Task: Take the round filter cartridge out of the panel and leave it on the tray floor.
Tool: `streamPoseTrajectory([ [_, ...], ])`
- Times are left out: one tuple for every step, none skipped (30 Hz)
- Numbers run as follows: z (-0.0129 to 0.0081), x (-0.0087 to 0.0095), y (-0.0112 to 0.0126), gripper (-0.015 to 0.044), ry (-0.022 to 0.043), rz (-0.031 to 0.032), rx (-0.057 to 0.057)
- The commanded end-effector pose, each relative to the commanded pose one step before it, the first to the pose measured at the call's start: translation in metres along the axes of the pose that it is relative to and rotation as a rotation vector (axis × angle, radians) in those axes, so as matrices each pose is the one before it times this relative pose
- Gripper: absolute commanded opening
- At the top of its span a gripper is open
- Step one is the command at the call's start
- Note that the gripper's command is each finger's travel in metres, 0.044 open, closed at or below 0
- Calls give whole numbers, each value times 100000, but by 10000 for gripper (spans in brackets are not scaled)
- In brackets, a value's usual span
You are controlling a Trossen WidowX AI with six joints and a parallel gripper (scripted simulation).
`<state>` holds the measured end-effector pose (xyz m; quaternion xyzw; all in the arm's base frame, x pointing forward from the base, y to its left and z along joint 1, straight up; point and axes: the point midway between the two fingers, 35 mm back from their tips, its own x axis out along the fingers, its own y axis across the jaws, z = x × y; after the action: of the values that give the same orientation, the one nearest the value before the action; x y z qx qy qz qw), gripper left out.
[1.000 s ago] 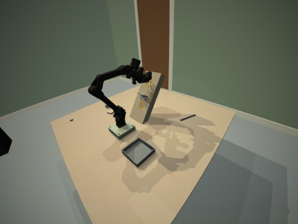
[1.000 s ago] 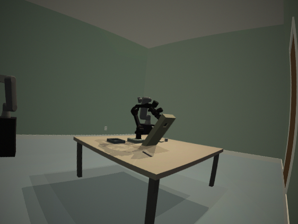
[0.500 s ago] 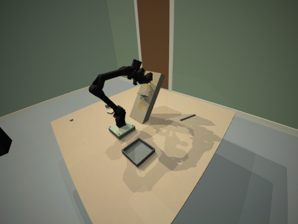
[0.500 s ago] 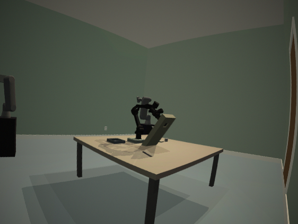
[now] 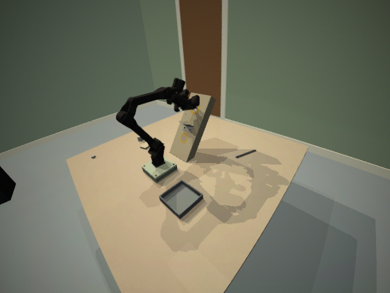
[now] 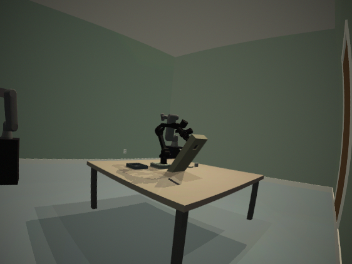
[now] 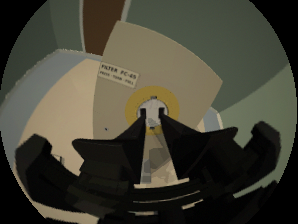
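Observation:
The tan service panel (image 5: pixel 204 116) (image 6: pixel 185 156) (image 7: pixel 120 99) leans back on the table. Near its top a yellow ring (image 7: pixel 135 99) surrounds the round filter cartridge (image 7: pixel 152 104) (image 5: pixel 195 110), which sits in the panel. My gripper (image 5: pixel 193 105) (image 6: pixel 189 135) (image 7: pixel 152 116) is pressed up to the cartridge's face, its fingers a narrow gap apart with the tips right at the cartridge. I cannot tell whether the tips are inside the slots. Nothing is held between the fingers. The dark square tray (image 5: pixel 163 202) (image 6: pixel 136 166) lies flat on the table in front of the arm's base (image 5: pixel 159 171).
A second yellow ring (image 5: pixel 184 137) and a grey fitting (image 5: pixel 187 127) sit lower on the panel. A black bar (image 5: pixel 246 153) (image 6: pixel 173 181) lies on the table right of the panel. A small dark object (image 5: pixel 93 157) lies far left. A small grey cube (image 6: pixel 196 164) sits behind the panel.

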<state>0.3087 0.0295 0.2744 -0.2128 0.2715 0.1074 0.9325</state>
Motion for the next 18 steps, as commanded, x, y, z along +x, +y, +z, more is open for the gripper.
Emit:
streamPoseTrajectory([
  [-72, 89, 37, 100, 276, 213, -405],
  [11, 0, -5, 100, 0, 0, 0],
  [19, 0, -9, 100, -1, 0, 0],
  [12, 0, -6, 100, -1, 0, 0],
  [22, 0, -10, 100, -1, 0, 0],
  [14, 0, -6, 100, -1, 0, 0],
  [25, 0, -11, 100, -1, -1, 0],
  [15, 0, -7, 100, -1, 0, 0],
  [27, 0, -12, 100, -1, -1, 0],
  [16, 0, -7, 100, -1, 0, 0],
  [28, 0, -12, 100, -1, -1, 0],
  [16, 0, -7, 100, -1, 0, 0],
  [27, 0, -12, 100, -1, -1, 0],
  [16, 0, -7, 100, -1, 0, 0],
  [25, 0, -11, 100, -1, -1, 0],
  [15, 0, -6, 100, -1, 0, 0],
  [22, 0, -9, 100, -1, 0, 0],
  [13, 0, -5, 100, -1, 0, 0],
])
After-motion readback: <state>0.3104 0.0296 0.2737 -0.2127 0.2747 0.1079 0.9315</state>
